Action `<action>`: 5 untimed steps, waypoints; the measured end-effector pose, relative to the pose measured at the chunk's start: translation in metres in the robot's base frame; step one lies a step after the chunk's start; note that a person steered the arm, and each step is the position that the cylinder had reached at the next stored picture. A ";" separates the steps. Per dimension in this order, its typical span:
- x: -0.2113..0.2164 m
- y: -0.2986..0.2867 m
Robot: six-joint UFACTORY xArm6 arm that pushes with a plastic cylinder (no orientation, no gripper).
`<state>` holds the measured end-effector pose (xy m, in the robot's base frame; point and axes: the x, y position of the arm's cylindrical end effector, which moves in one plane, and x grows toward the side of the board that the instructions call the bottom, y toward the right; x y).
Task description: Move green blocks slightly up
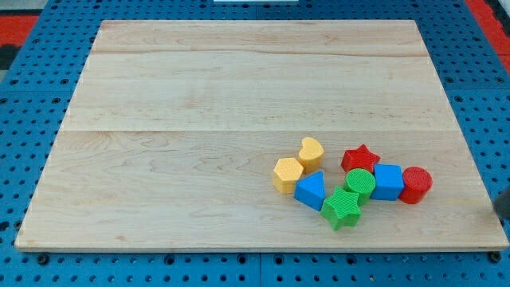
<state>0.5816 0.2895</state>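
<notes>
Two green blocks, star and cylinder, show; tip unseen.

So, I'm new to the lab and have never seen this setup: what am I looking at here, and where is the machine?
This is a single camera view, looking down at an angle on a pale wooden board lying on a blue perforated base. The machine is an arm ending in a plain rod that pushes blocks; nothing is ever held. A dark shape at the view's right edge may be part of it, but my tip cannot be made out.

Eight small blocks cluster at the view's lower right: yellow heart, yellow hexagon, red star, red cylinder, blue cube, blue triangular block, green cylinder, green star.
</notes>
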 end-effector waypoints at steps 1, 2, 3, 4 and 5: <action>0.000 -0.089; -0.004 -0.155; -0.017 -0.158; -0.024 -0.172; -0.022 -0.161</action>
